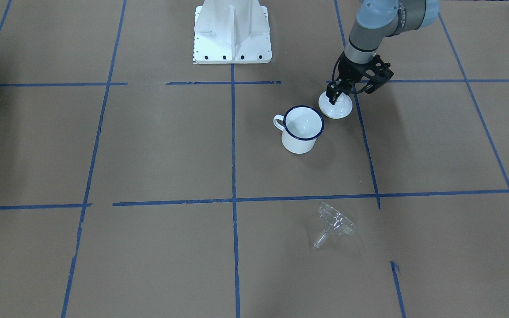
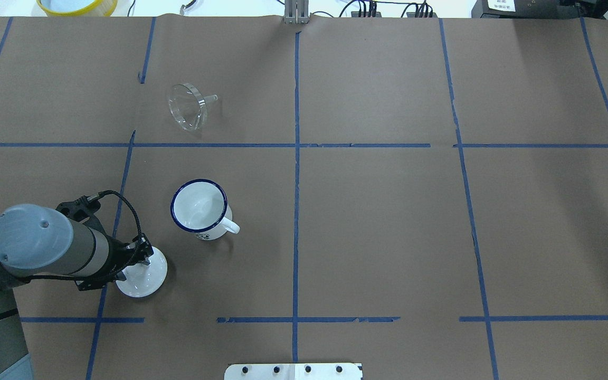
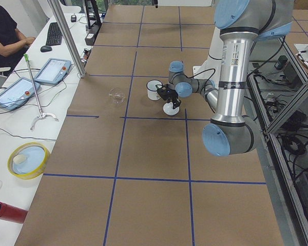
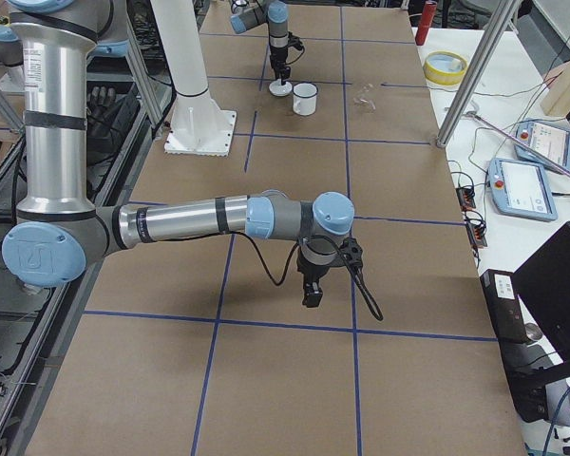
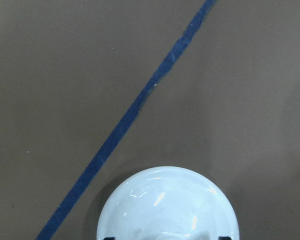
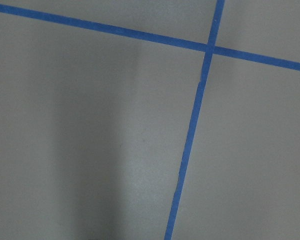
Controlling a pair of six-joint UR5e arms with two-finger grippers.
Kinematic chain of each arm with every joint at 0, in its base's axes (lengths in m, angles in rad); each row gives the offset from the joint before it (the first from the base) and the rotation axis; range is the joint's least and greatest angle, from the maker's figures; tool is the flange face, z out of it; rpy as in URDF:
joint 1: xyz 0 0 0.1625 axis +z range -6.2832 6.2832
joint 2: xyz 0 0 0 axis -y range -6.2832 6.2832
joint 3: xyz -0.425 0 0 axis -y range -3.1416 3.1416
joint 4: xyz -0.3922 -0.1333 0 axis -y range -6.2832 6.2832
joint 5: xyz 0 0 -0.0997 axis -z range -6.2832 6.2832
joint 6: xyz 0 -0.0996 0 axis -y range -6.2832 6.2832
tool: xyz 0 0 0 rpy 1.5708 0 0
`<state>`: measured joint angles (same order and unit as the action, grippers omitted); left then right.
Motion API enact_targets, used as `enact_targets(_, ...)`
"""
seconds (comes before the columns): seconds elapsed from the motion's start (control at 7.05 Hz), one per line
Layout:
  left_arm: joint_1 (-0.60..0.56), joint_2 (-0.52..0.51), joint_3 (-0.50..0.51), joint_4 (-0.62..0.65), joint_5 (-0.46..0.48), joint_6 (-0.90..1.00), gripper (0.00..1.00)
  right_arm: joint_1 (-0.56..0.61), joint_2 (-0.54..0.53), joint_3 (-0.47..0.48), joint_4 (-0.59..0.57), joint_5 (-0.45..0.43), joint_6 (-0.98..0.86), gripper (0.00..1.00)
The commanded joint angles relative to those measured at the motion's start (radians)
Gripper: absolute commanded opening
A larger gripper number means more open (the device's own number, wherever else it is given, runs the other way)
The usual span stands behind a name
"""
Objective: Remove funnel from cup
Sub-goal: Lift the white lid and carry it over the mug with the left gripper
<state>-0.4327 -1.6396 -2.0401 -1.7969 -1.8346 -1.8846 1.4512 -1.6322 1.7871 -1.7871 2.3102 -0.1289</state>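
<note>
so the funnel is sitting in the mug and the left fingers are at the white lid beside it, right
No. The funnel lies on its side on the table, well apart from the mug, which is empty; the overhead exterior view shows it. The left fingers are at the white lid beside the mug, as you say.
</note>
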Motion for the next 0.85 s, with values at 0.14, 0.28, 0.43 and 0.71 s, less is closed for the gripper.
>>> enact_targets(0.14, -0.014, 0.001, -0.043, 0.004, -0.005, 0.002, 0.00, 0.000, 0.000, 0.000, 0.000, 0.000, -0.001, 1.00)
enact_targets(0.28, -0.040, 0.007, -0.133, 0.037, -0.006, 0.004, 0.00, 0.000, 0.000, 0.000, 0.000, 0.000, 0.000, 1.00)
enact_targets(0.43, -0.085, 0.003, -0.240, 0.180, -0.009, 0.022, 0.00, 0.000, 0.000, 0.000, 0.000, 0.000, 0.000, 1.00)
enact_targets(0.71, -0.162, -0.140, -0.319, 0.423, -0.024, 0.070, 0.00, 0.000, 0.000, 0.000, 0.000, 0.000, -0.001, 1.00)
